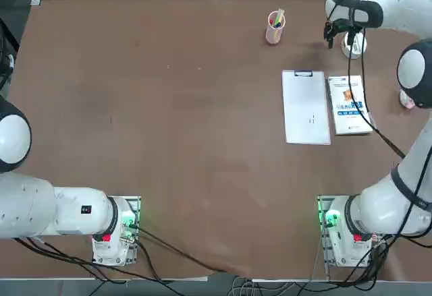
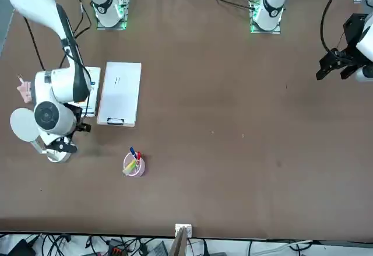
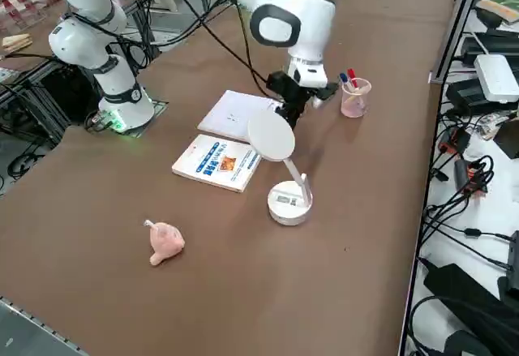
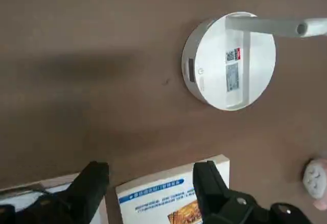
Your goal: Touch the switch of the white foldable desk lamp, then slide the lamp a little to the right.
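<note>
On the brown table (image 1: 202,141), the far right part is where the trouble can begin, because several things stand near each other. The right arm (image 1: 388,13) reaches over this part, and if it swings low, its wrist may strike the raised head of the lamp and tip it. The clipboard (image 1: 306,107) lies flat to the left of the white book (image 1: 349,124), so it is a small danger only. The white foldable desk lamp (image 3: 289,202) stands upright just beyond the book, on its round base, and nothing holds it. The right gripper (image 4: 152,170) is near the lamp, on its left side; its two fingers are spread wide, with nothing pinched between them. With such a spread, one fingertip may miss the touch spot, or the other may catch the thin stem. The pen cup (image 1: 275,27) is well to the left, and the pink pig (image 3: 165,242) sits nearer to the robot and to the right, so a slide that drifts or goes too long could come to it. The smallest thing, the switch (image 4: 201,71), lies near the base's edge; a press too hard there could tilt the lamp, and a press too light may not be felt.
</note>
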Robot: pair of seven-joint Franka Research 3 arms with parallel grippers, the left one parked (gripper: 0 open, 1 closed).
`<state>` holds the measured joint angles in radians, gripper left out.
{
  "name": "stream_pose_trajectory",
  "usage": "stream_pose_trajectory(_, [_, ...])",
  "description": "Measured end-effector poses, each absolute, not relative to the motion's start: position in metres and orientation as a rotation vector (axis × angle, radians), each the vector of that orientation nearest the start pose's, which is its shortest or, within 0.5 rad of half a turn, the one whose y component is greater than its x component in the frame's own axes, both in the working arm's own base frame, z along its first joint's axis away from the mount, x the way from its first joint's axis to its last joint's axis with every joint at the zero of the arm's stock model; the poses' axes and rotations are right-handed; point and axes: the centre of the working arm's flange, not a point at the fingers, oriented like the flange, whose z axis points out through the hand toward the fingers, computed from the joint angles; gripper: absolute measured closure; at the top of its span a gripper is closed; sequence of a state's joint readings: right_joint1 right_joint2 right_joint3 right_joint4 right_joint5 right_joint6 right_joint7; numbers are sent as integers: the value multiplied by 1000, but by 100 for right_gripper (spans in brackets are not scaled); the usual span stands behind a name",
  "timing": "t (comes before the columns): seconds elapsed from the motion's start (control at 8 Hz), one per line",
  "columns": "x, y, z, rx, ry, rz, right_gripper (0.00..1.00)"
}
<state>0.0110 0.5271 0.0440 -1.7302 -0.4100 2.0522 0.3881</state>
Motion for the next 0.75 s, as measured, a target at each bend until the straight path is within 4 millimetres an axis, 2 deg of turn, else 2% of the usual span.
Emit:
stream_pose_trajectory(0.5, [647, -12, 218, -3582, 1, 118, 0])
stream_pose_trajectory(0.75, [648, -10, 215, -3623, -78, 87, 0])
